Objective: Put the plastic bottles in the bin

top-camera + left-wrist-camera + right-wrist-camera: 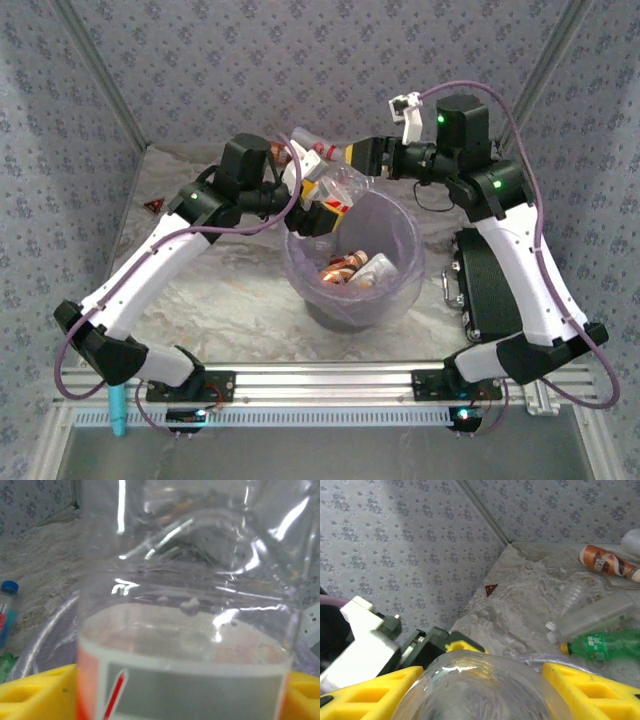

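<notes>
Over marbled table (230, 300), grey patterned walls (300, 60), clear bottle (345, 182) above bin (405, 272), between left fingers (35, 695) and right fingers (590, 690), both grips unclear

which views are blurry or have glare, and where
Left wrist: the clear bottle is out of focus, with white glare streaks. Right wrist: the clear bottle near the lens blurs, the green bottle beyond is sharp. Top external: evenly lit, sharp.

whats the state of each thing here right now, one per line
clear bottle: over the bin, between both tools
bin: upright, bag-lined, bottles inside
left tool: fingers flank the clear bottle, grip unclear
right tool: fingers flank the clear bottle, grip unclear
green bottle: lying on the table, capped
brown bottle: lying on the table
</notes>
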